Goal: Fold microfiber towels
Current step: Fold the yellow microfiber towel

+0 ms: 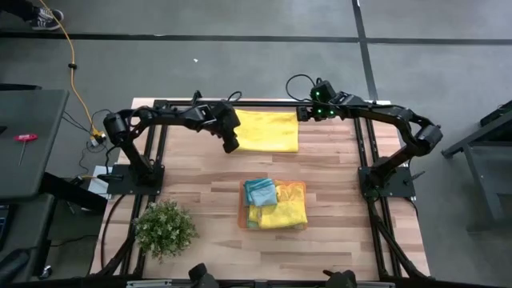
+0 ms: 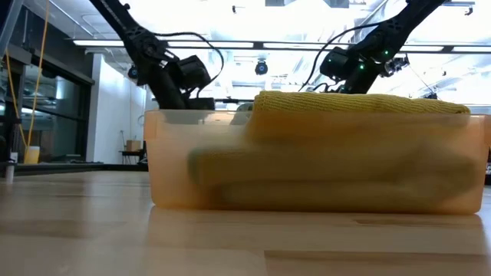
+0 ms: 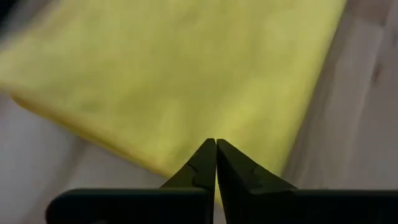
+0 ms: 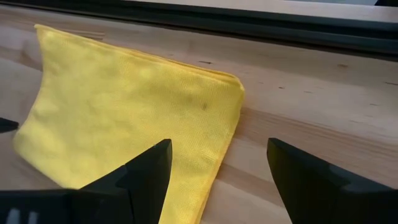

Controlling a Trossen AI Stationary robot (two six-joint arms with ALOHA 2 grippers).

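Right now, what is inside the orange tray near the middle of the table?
The orange tray holds a stack of folded microfiber towels: a teal towel and yellow towels on top. Anything lower in the stack is covered.

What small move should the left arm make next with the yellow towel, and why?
Probably lift and carry that edge across to fold once more. The left tool is shut at the near edge of the yellow towel, which lies flat on the table, while the right tool stands open at the other side.

Folded yellow towel (image 1: 268, 130) lies flat; others (image 1: 274, 204) heaped in tray
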